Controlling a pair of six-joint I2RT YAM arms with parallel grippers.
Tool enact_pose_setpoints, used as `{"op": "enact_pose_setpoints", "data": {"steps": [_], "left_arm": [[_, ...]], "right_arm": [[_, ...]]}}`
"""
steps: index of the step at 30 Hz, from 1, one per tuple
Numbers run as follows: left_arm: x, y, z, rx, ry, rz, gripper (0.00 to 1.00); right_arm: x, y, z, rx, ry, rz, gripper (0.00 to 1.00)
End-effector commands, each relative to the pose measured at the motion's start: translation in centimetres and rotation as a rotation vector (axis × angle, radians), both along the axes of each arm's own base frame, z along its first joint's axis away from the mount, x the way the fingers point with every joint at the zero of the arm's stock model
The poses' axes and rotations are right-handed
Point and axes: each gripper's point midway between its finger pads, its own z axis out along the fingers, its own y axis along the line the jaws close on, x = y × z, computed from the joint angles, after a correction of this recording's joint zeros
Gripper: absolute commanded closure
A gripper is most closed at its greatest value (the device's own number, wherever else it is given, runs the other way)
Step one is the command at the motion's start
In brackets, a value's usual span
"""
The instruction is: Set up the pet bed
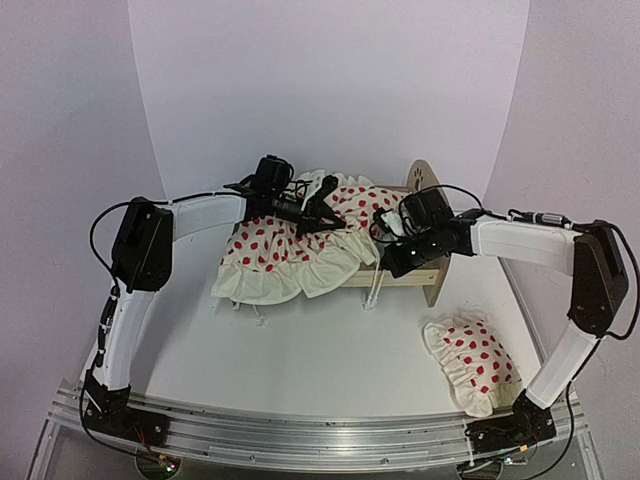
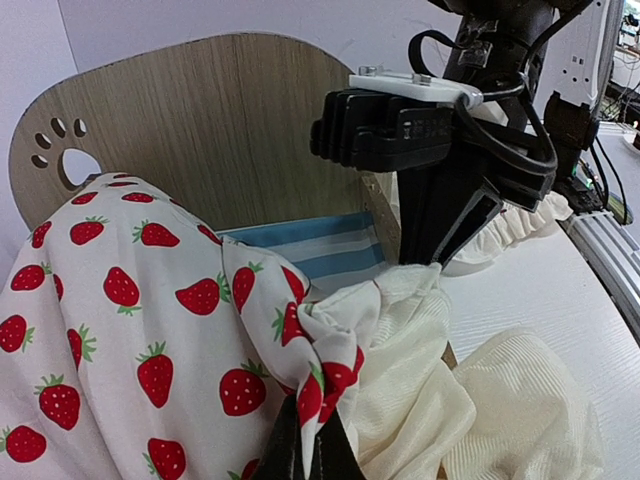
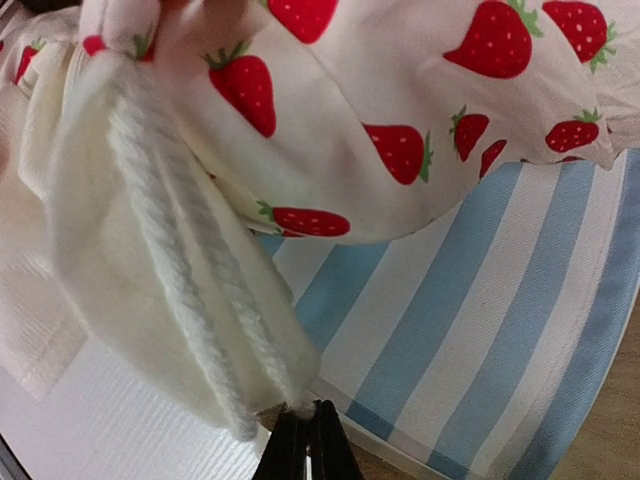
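the pet bed (image 1: 395, 280) stands on the white desk (image 1: 320, 350), its paw-print headboard (image 1: 425, 180) upright at one end. a strawberry-print blanket (image 1: 285, 250) with a cream ruffle is bunched over the bed away from the headboard and spills onto the desk. next to the headboard the blue-and-white striped mattress (image 3: 480, 300) shows bare. the left arm (image 1: 200, 213) has its jaws closed on a fold of the blanket. the right arm (image 1: 520, 240) has its jaws pinched shut on the cream ruffle, just over the mattress. a matching pillow (image 1: 470, 365) lies on the desk, well apart from the headboard.
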Motion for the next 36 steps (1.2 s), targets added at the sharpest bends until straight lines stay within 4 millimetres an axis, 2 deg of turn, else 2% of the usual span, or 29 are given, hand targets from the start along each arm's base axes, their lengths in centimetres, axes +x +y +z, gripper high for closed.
{"op": "enact_pose_setpoints", "data": {"steps": [1,6,11,19,25,29,34,36], "left_arm": [[0.3,0.2,2.8,-0.042,-0.037,0.005,1.00],[-0.3,-0.5,2.8,-0.050,-0.029,-0.005,1.00],[-1.5,-2.3,3.1,-0.072,-0.012,-0.028,1.00],[-3.0,-5.2,3.3,-0.139,0.001,-0.037,1.00],[-3.4,-5.9,2.9,-0.153,0.008,-0.031,1.00],[-3.4,-6.2,2.6,-0.155,0.007,-0.028,1.00],[-3.6,-6.6,2.2,-0.151,0.011,-0.030,1.00],[-3.8,-6.7,1.8,-0.144,0.018,-0.031,1.00]], "right_arm": [[2.0,-1.9,4.0,-0.078,-0.145,-0.088,1.00],[3.0,-6.5,8.7,-0.267,-0.300,-0.217,1.00],[3.7,-9.6,10.4,-0.438,-0.375,-0.290,1.00],[5.4,-10.2,13.2,-0.533,-0.456,-0.306,1.00],[5.8,-10.2,15.4,-0.577,-0.518,-0.272,1.00],[5.6,-9.7,14.1,-0.558,-0.497,-0.242,1.00],[4.4,-10.3,9.6,-0.602,-0.418,-0.203,1.00],[4.0,-10.8,8.6,-0.619,-0.397,-0.216,1.00]]}}
